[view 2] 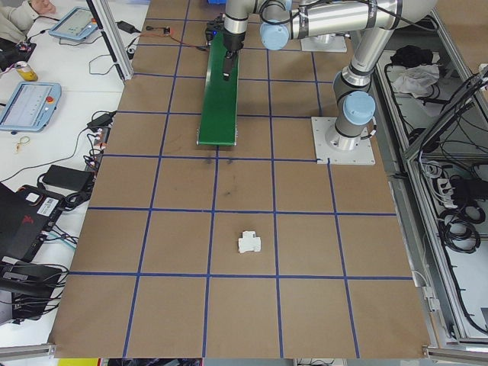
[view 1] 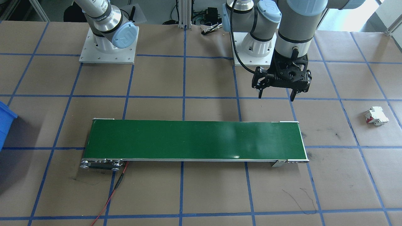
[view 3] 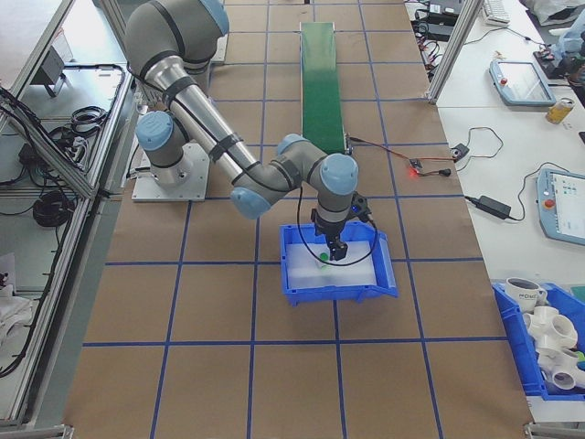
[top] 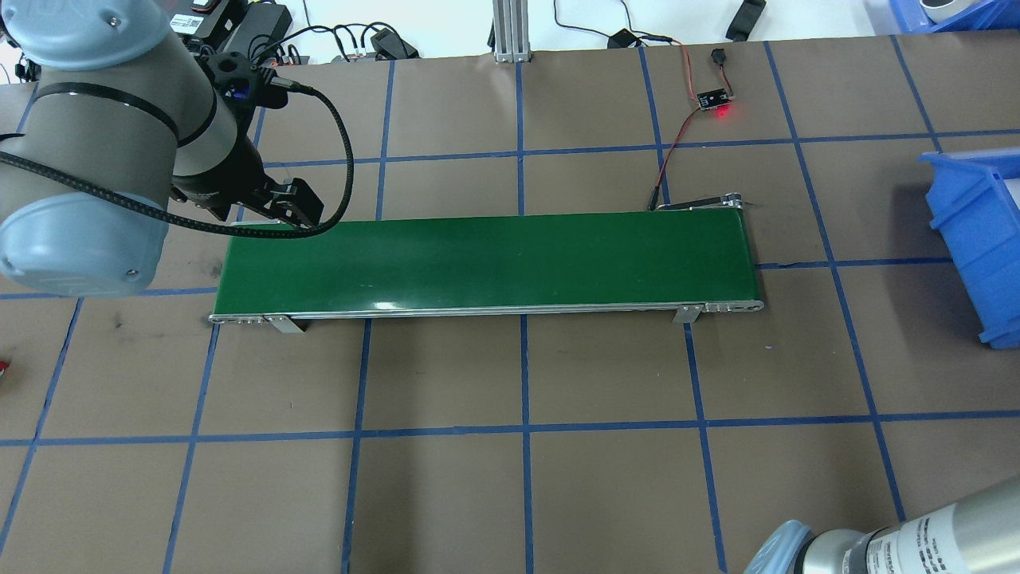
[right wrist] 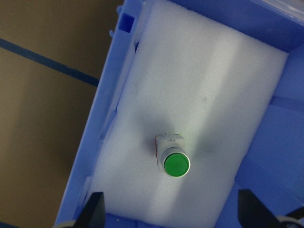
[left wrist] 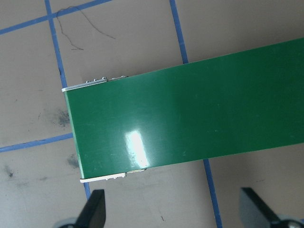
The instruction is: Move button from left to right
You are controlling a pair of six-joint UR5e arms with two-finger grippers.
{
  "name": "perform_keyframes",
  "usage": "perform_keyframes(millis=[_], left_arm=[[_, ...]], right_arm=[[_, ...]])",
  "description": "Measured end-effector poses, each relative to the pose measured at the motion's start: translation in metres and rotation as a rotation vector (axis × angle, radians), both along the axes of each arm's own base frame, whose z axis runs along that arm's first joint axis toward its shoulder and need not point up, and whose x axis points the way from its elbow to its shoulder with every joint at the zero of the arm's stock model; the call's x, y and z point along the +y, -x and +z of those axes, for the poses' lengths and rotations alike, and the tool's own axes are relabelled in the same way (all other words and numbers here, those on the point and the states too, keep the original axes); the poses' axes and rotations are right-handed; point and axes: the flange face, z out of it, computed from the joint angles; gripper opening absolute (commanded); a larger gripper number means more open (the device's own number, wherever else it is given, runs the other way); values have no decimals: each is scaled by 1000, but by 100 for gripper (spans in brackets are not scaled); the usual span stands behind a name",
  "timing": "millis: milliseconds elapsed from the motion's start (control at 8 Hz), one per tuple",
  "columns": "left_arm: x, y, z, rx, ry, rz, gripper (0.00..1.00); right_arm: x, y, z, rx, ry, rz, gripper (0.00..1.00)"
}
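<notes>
The button [right wrist: 173,159], a green round cap on a white base, lies on white foam inside the blue bin [right wrist: 102,118]. The exterior right view shows it as a green dot [view 3: 323,257] in the same bin [view 3: 384,274]. My right gripper [right wrist: 173,213] hangs open just above it, fingers [right wrist: 95,211] spread to either side and holding nothing; it shows over the bin in the side view too [view 3: 332,249]. My left gripper [view 1: 276,96] hovers open and empty over the table beside the green conveyor's end [view 1: 295,138], with its fingers [left wrist: 92,211] wide apart.
The long green conveyor belt [top: 486,259] lies across the table's middle. A white breaker block with red parts [view 1: 376,116] lies on the table at the robot's far left. A red wire and small lit board [top: 715,100] sit behind the belt. Operators' tablets [view 2: 30,103] are off the table.
</notes>
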Motion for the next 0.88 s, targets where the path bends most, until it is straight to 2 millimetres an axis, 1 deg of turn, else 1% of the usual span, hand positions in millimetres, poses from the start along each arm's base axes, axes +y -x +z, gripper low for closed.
perform_keyframes(millis=[125, 250, 375, 500, 625, 875], left_arm=[[0, 0, 0, -1, 0, 0, 100], [0, 0, 1, -2, 2, 0, 100], [0, 0, 1, -3, 5, 0, 100], [-1, 0, 3, -2, 17, 0, 100], [-1, 0, 4, -2, 28, 0, 100], [-1, 0, 5, -3, 37, 0, 100]], right_arm=[[10, -16, 38, 12, 14, -10, 100], [17, -40, 70, 22, 19, -2, 100], [18, -79, 104, 44, 34, 24, 100], [19, -124, 130, 64, 30, 40, 100], [18, -172, 147, 73, 23, 29, 100], [22, -262, 171, 58, 21, 9, 100]])
